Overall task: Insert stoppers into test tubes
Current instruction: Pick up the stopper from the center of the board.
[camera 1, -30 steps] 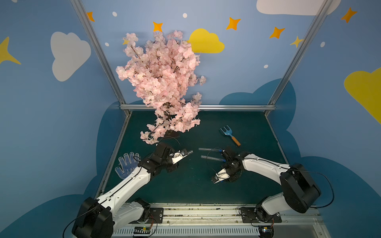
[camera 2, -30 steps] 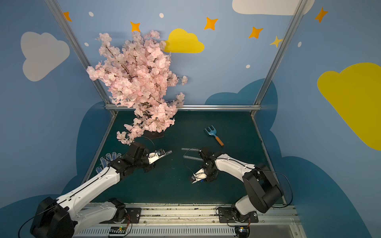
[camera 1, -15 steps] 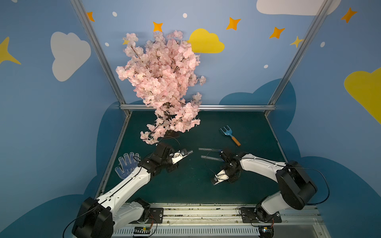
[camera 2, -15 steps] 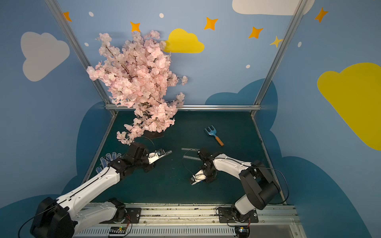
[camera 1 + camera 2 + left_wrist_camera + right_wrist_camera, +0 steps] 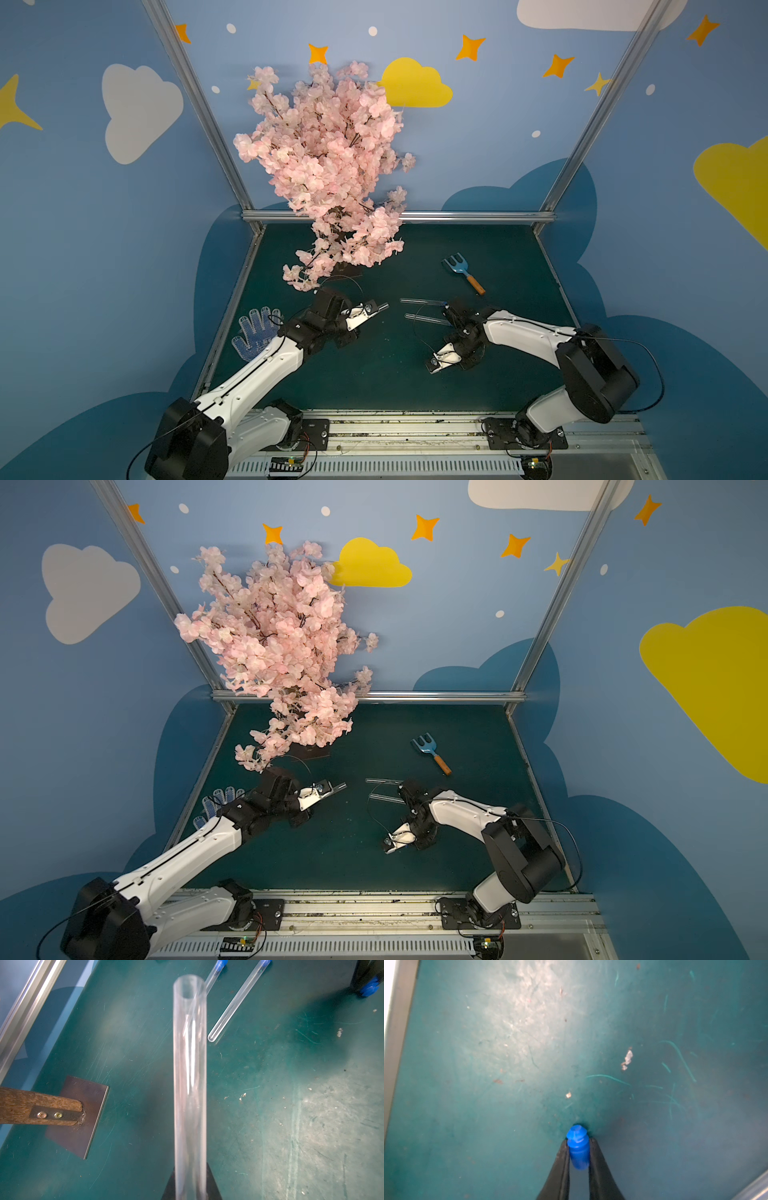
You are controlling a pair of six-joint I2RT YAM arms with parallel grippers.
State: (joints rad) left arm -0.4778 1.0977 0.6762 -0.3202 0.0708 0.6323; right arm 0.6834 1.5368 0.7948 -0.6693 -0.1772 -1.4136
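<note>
While two tubes lay stoppered, left hand gripped the last open tube, right hand pinched its stopper.

Dark green surface, scratched and flecked with debris, carries two test tubes lying side by side near centre, each with a blue stopper in its mouth, a toy rake back right, and the blossom tree's metal base plate back left

Sky-blue walls painted with white and yellow clouds and orange stars, aluminium frame posts, scuffed dark green tabletop, pink blossom tree at the back left
</note>
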